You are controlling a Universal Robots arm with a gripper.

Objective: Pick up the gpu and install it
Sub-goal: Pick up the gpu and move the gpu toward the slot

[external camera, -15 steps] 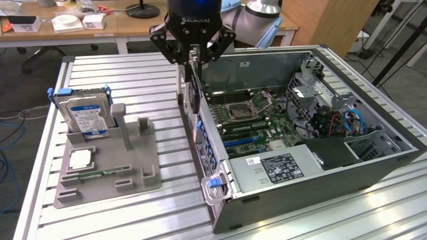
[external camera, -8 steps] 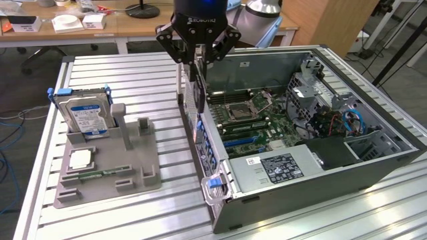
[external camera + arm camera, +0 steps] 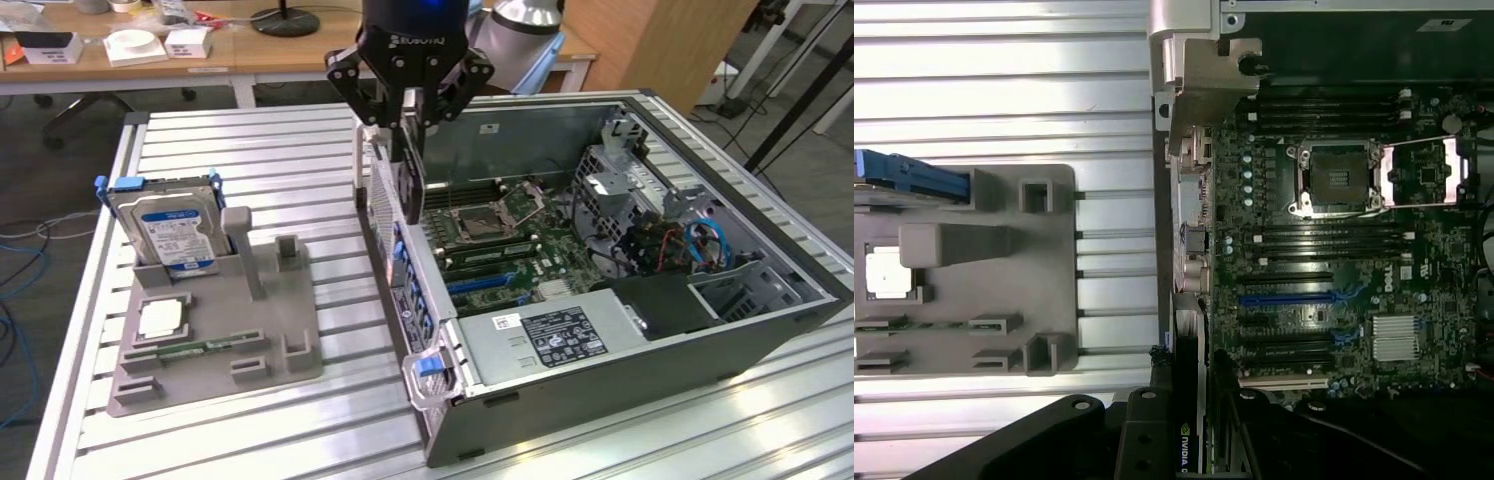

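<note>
A slatted metal table (image 3: 267, 150) carried everything. On the exterior view's right lay an open computer case (image 3: 761, 310), its green board (image 3: 534, 250) facing up with the processor socket bare and the long slots unfilled. On the exterior view's left, just beside the case, sat a grey holder tray (image 3: 267, 330).

The gripper (image 3: 408, 105) hung over the case's wall on the exterior view's left, its fingers pinched narrow on the top edge of the graphics card (image 3: 407, 185). The card hung upright and edge-on, its lower end over that side of the case and not seated in any slot; the wrist view showed its labelled edge (image 3: 1189, 445) near the white slot.

A silver hard drive (image 3: 167, 225) with a blue label stood upright at the tray's far end. Nearer lay a square processor chip (image 3: 160, 318), then a narrow green memory stick (image 3: 200, 349).
</note>
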